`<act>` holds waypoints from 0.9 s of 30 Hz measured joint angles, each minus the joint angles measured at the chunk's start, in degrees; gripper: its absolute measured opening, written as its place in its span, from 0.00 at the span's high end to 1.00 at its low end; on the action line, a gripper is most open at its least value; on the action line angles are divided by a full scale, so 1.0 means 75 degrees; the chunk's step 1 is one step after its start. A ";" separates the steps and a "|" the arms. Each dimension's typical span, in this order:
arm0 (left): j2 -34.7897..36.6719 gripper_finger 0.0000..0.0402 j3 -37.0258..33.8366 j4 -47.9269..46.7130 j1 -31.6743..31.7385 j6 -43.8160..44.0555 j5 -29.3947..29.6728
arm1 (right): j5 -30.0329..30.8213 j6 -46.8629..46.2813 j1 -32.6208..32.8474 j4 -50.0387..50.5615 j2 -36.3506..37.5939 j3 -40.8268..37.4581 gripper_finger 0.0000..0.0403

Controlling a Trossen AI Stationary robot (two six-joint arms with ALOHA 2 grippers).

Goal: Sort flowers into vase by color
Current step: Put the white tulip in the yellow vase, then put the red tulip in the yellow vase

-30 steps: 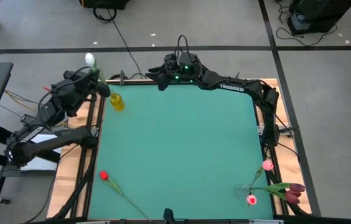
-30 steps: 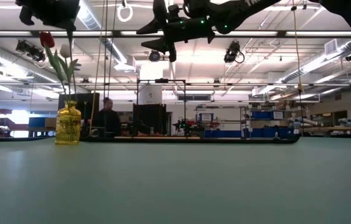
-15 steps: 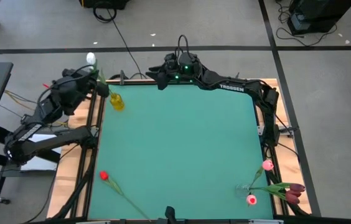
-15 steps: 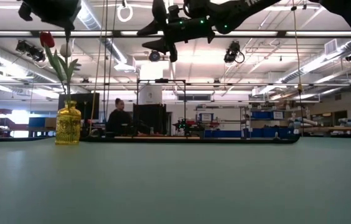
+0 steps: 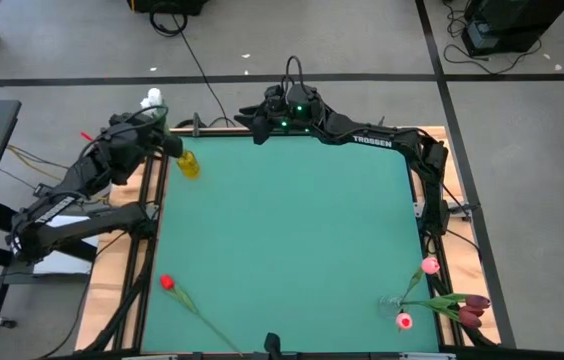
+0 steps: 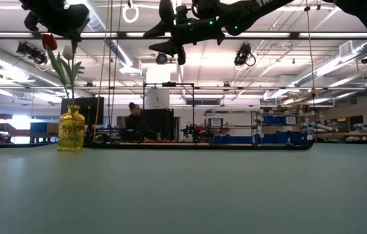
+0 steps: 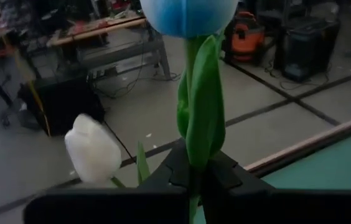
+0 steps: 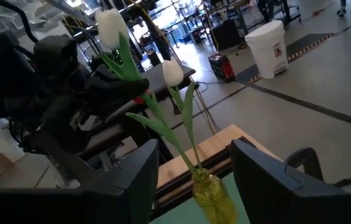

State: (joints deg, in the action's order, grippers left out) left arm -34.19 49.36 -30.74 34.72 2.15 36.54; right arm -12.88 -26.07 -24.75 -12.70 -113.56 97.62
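Left pincer: left gripper (image 5: 158, 128) sits at the upper left of the high view, just beside the yellow vase (image 5: 188, 164), fingers closed on the green stem of a white tulip (image 5: 151, 99); the left wrist view shows that stem pinched between its dark fingers.
Right pincer: right gripper (image 5: 247, 124) waits at the top centre of the high view, fingers half open, holding nothing.
Step in hand: by my read, a white tulip is going into the vase, stem foot already at or in the neck.
Vase contents: from the right wrist view, a second white tulip (image 8: 173, 72) stands in the vase; the low view also shows a red head (image 6: 49, 41) up there.
Next move: lower until the stem seats, let go, then lift straight off so nothing tips.
Flowers left: one red tulip (image 5: 167, 283) at lower left of the mat; pink and maroon tulips (image 5: 432, 300) bunched at lower right, well apart from both grippers.
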 joint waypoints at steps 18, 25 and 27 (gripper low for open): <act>-0.0729 0.29 0.1892 -0.4818 0.0548 0.3490 -0.1847 | -0.0319 -0.0170 0.0417 0.1351 0.0000 -0.0003 0.43; -0.1824 0.28 0.3639 -0.7292 0.0522 0.4057 -0.2596 | -0.0498 -0.0185 0.0760 0.1531 0.0000 -0.0003 0.43; -0.2016 0.28 0.3805 -0.7946 0.0522 0.4298 -0.2644 | -0.0502 -0.0184 0.0849 0.1768 0.0000 -0.0003 0.43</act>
State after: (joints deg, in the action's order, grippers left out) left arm -49.31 77.90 -90.34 38.63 34.39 16.71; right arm -16.65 -27.45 -18.39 0.56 -113.56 97.60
